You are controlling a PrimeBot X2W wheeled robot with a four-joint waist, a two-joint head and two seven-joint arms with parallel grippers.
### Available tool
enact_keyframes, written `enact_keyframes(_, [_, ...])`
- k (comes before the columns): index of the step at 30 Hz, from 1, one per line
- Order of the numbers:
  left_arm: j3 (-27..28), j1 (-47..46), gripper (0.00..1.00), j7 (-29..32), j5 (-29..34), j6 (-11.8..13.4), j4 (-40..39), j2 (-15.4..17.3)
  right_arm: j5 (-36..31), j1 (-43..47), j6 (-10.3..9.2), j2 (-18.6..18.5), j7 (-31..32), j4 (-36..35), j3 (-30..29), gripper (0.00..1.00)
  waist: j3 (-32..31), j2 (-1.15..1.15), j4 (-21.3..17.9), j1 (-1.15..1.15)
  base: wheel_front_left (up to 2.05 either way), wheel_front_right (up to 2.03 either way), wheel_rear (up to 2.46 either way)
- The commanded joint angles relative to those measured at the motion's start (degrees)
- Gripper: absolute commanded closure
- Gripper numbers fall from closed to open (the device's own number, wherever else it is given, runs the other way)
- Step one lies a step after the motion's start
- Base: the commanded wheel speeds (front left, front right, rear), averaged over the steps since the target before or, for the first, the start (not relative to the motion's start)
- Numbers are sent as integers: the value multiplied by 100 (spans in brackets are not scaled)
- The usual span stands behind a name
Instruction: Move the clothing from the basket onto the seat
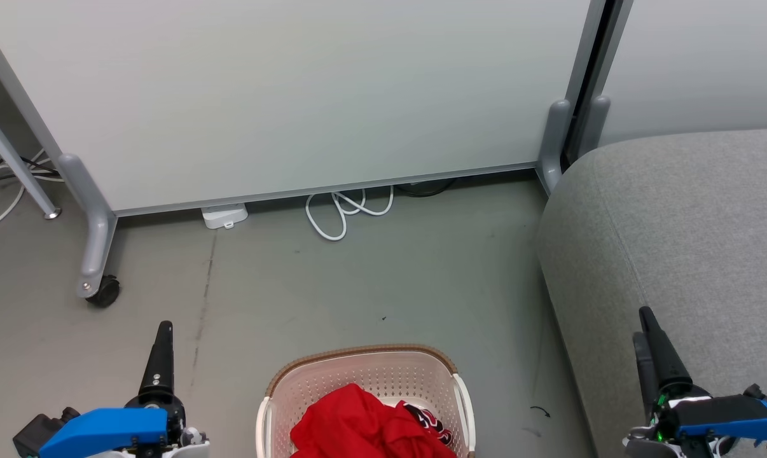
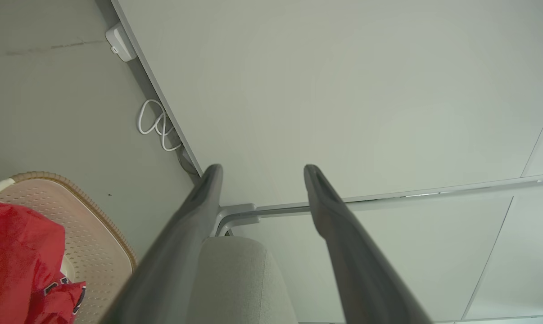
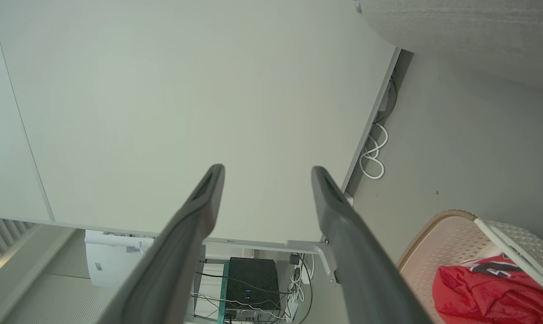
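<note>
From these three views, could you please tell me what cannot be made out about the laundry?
- The basket: its near half is cut off by the head view's bottom edge.
- The clothing: garment count unclear, bunched together; lettering too crumpled to read.
- The seat: its full extent runs past the head view's right edge.

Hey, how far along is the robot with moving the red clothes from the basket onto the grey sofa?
Nothing looks done yet: the bright-red soft clothing lies piled in the cream perforated plastic basket, and none shows on the light-grey fabric sofa. Nothing is in hand: the left end effector and right end effector are open and empty, flanking the basket. Left: grasping, lifting and carrying everything over.
</note>
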Motion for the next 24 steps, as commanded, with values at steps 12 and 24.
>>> enact_keyframes(12, [-243, -23, 0, -311, 1637, 154, -246, 80, -1892, -69, 11, -34, -307, -241, 140, 0, 16, 0, 22, 0, 0, 0, 0])
enact_keyframes(24, [-503, 32, 0, -571, 2955, 319, -325, 201, -3326, -42, 13, -44, -567, -318, 170, 0, 17, 0, 51, 0, 0, 0, 0])
